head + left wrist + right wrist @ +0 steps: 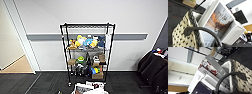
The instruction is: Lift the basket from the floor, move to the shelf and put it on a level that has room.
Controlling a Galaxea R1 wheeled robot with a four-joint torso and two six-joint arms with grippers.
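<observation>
Two basket [180, 37] handles arc close past both wrists; either gripper's state: cannot tell.

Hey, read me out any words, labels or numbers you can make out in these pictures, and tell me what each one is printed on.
None can be read for certain.
White box with the orange picture in the basket: dark lines of print, too blurred to read.
Dark item beside it: pale letters, blurred.
Grey and red boxes in the basket: small marks and a label, unreadable.
Shelf: boxes and toys, no legible text.
</observation>
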